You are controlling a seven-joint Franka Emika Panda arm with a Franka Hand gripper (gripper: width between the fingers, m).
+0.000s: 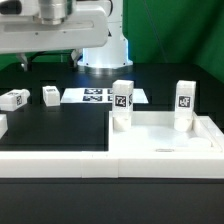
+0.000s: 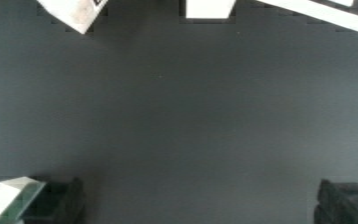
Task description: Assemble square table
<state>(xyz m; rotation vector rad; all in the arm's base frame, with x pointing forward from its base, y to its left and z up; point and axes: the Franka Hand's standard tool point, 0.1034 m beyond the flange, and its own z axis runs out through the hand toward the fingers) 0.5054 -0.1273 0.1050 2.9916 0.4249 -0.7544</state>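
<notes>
Presently the hand [image 2: 179, 200] hangs released and empty over the bare black table [image 1: 60, 125]. In the wrist view its fingertips [image 2: 19, 200] stand wide apart with only dark surface between them. The square top [image 1: 155, 132] lies rim up at the exterior view's right, toward the front. One upright leg [image 1: 122, 100] and a second upright leg [image 1: 185, 98] stand at its two far corners; I cannot tell how firmly they are seated. A first loose leg [image 1: 15, 98] and a second loose leg [image 1: 50, 95] lie on their sides at the exterior view's left, well apart from the top. A cropped white piece [image 1: 2, 124] at that edge may be another. I judge all parts to be hard moulded plastic: light, stiff, not fragile, but smooth enough to slip or twist in a loose grip. A loose leg is best taken across its flat sides near mid-length, so it hangs straight when turned upright. The top is too broad to span, so I would hold it only by its raised rim or nudge it. For edges, I note the white wall [image 1: 55, 160] along the front, the top's rim, and the two standing legs, any of which a carried leg could clip. Open room lies on the black table between the loose legs and the top. The marker board [image 1: 100, 96] lies flat behind and poses no obstacle.
</notes>
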